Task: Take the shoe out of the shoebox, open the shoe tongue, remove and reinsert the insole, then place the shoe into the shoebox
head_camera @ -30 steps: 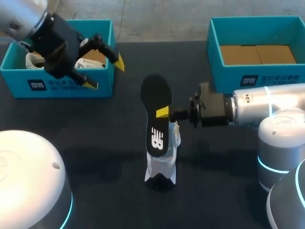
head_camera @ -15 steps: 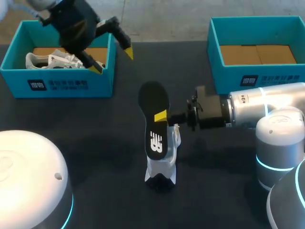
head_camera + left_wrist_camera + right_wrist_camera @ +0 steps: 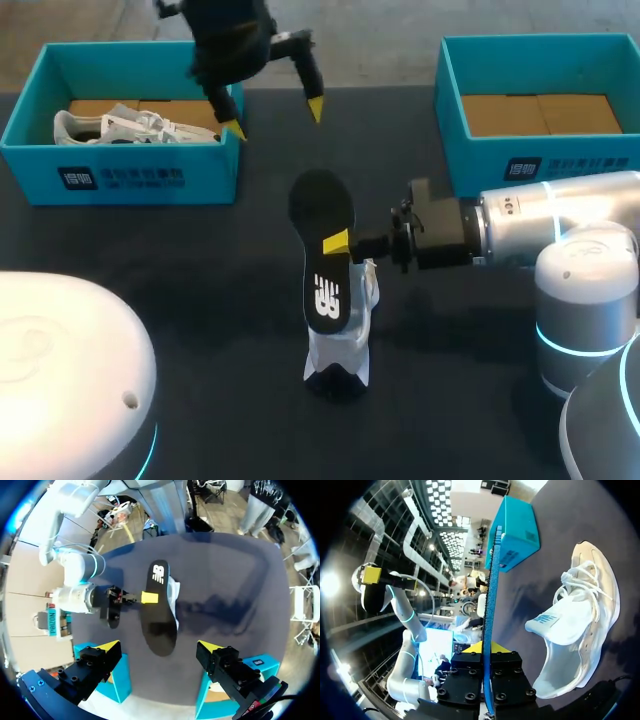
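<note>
A black insole [image 3: 320,250] hangs flat-side up above the table's middle, with my right gripper [image 3: 341,242] shut on its right edge. Seen edge-on in the right wrist view, the insole [image 3: 488,595] runs straight out from between the gripper [image 3: 484,652] fingers. Below the insole a white shoe [image 3: 342,345] lies on the dark table; it shows beside the right gripper as the shoe [image 3: 572,625] on its side. My left gripper [image 3: 273,118] hovers open and empty at the table's far side, looking down on the insole [image 3: 157,615] ahead of its gripper [image 3: 157,646] fingers.
A teal shoebox [image 3: 130,178] at the far left holds another white shoe [image 3: 125,125]. A second teal box [image 3: 470,150] at the far right shows only its cardboard floor. Dark tabletop [image 3: 200,300] lies open around the shoe.
My left arm has swung from over the left shoebox to the right and toward the table's far edge, still open. The right gripper and insole shifted slightly left.
</note>
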You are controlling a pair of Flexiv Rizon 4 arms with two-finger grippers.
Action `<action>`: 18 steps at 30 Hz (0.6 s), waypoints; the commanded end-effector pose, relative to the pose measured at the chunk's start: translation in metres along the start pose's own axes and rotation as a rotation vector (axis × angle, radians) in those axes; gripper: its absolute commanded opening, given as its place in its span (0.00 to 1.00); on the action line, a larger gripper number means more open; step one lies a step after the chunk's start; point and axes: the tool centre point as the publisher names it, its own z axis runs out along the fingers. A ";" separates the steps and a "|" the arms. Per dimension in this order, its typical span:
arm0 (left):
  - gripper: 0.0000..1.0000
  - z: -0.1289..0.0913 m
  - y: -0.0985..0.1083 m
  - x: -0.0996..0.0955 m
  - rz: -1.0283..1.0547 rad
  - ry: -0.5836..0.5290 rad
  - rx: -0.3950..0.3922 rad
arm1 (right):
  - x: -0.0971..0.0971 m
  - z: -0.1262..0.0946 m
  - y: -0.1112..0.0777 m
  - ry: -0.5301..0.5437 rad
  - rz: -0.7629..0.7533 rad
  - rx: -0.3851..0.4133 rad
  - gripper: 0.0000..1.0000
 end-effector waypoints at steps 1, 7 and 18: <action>1.00 0.006 0.004 -0.008 0.007 0.255 0.041 | 0.001 0.001 -0.001 -0.005 0.001 -0.001 0.00; 1.00 0.014 0.003 -0.014 -0.004 0.307 0.016 | 0.001 0.001 -0.001 -0.005 0.001 -0.001 0.00; 1.00 0.022 -0.003 -0.028 -0.012 0.281 0.003 | 0.001 0.001 -0.001 -0.005 0.001 -0.001 0.00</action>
